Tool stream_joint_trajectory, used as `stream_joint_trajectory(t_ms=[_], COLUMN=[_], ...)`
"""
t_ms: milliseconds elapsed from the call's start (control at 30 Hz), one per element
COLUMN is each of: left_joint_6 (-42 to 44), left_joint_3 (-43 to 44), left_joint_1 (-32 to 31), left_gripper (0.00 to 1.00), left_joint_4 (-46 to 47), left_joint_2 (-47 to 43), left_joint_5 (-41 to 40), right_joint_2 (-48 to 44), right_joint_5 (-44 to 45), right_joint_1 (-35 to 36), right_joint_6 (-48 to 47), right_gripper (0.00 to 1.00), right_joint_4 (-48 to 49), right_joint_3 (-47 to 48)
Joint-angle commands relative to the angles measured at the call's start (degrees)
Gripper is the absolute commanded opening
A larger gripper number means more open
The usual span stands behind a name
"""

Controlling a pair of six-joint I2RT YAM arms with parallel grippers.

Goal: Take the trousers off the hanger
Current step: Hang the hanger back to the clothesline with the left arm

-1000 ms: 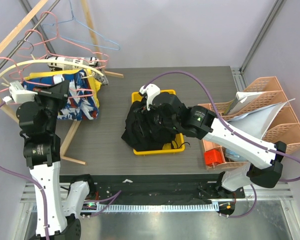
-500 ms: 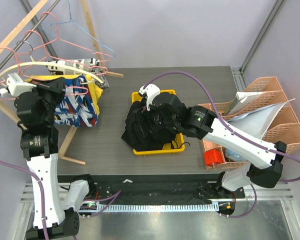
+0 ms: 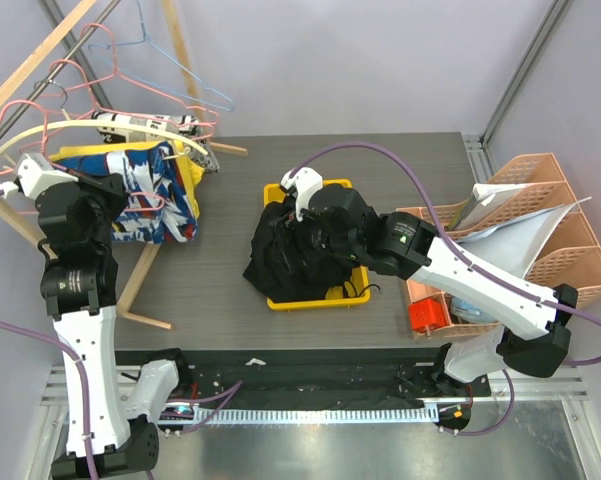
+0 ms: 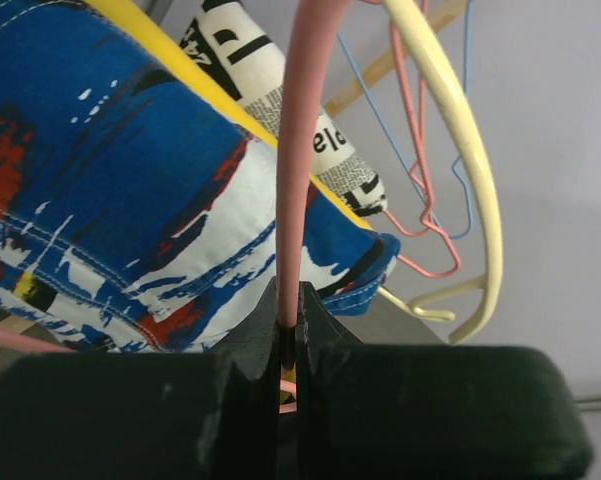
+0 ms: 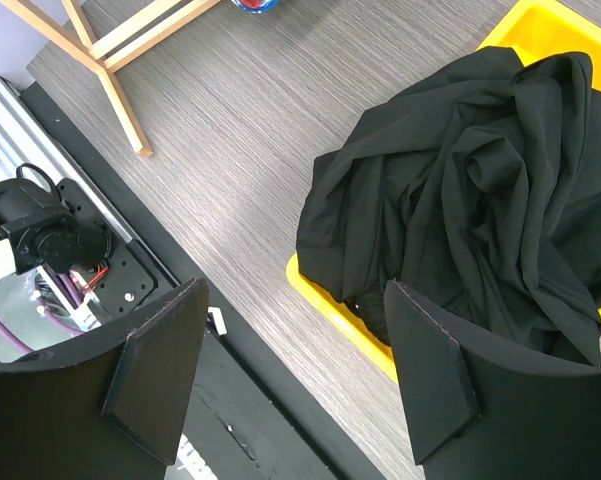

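At the far left, the left hand (image 4: 288, 300) is pressed together on the wire of a pink hanger (image 4: 298, 150). The trousers (image 3: 158, 195) are blue with red and white marks. They hang over the cream hanger behind the pink one, bunched up just above the far left part of the counter (image 3: 220, 250). They are not off yet.

I think this is the step of moving the empty pink hanger at the rack. Next, the left hand has to let go of the wire.

In the middle, the right hand (image 5: 292, 370) is spread wide and holds nothing. It hangs over black clothes (image 5: 460, 210) in a yellow tray (image 5: 325, 300), well apart from the trousers. It would have to go far left to help.
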Motion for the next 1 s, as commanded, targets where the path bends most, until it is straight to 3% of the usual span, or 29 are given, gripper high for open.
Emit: stream_joint_trajectory(t_ms=[0, 567, 767, 800, 833, 967], left_joint_6=[-0.7, -6.4, -10.8, -11.3, -12.0, -15.2], left_joint_3=[3.7, 7.3, 5.2, 5.2, 4.9, 3.5], left_joint_1=[0.3, 0.2, 0.3, 0.3, 0.3, 0.3], left_gripper=[0.0, 0.0, 0.0, 0.02, 0.14, 0.38], left_joint_4=[-4.3, -14.0, -15.7, -16.1, -16.5, -18.1], left_joint_2=[1.4, 3.3, -0.5, -1.0, -1.8, -4.4], left_joint_5=[-5.8, -15.8, -15.8, -13.7, -12.7, -7.9], right_joint_2=[-2.4, -2.0, -1.6, -1.5, -1.3, -0.7], right_joint_5=[0.4, 0.5, 0.1, 0.1, -0.1, -0.1], right_joint_1=[-0.2, -0.3, -0.2, -0.2, -0.2, -0.2], right_joint_6=[-1.0, -1.8, -1.5, -1.4, -1.2, -0.9], right_gripper=[0.77, 0.77, 0.77, 0.77, 0.77, 0.77], right_joint_4=[0.4, 0.4, 0.6, 0.7, 0.9, 1.1], right_joint_3=[0.3, 1.1, 1.3, 1.3, 1.5, 2.1])
